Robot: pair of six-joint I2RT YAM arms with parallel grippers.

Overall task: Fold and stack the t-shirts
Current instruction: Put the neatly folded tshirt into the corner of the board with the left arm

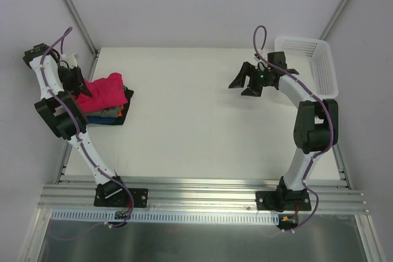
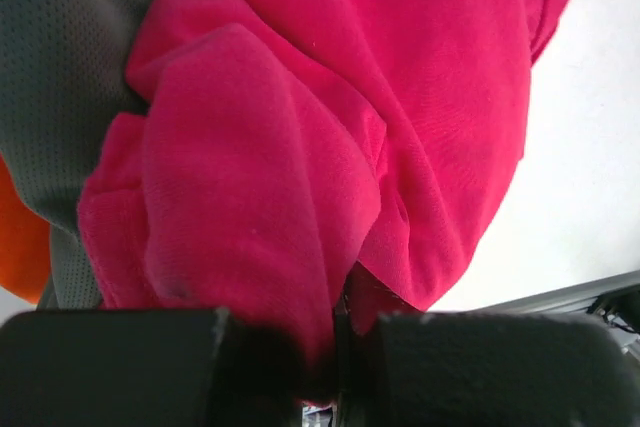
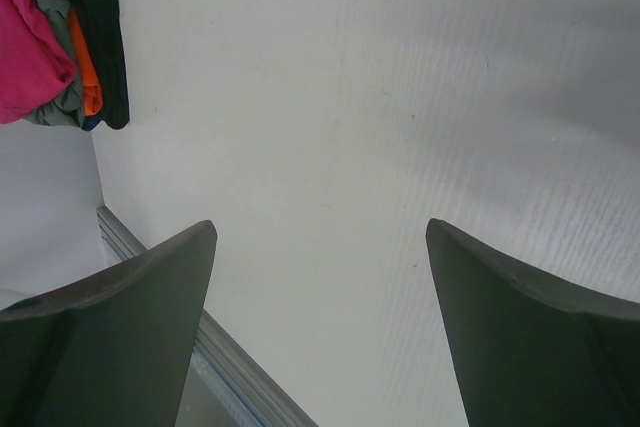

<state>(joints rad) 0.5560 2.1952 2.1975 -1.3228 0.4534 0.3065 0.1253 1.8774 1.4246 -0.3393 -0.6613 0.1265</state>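
One magenta-red cloth t-shirt [image 1: 105,89] is lying atop the folded grey, orange and black stack [image 1: 113,116] at the worktop [image 1: 196,133] left edge, left fingers [image 2: 120,367] clenching it; stacking seems underway, releasing likely next. Right fingers [image 3: 110,327] are hanging spread.

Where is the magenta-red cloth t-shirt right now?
The magenta-red t-shirt lies on the stack of folded shirts at the white table's left side in the top view, the left gripper shut on it.
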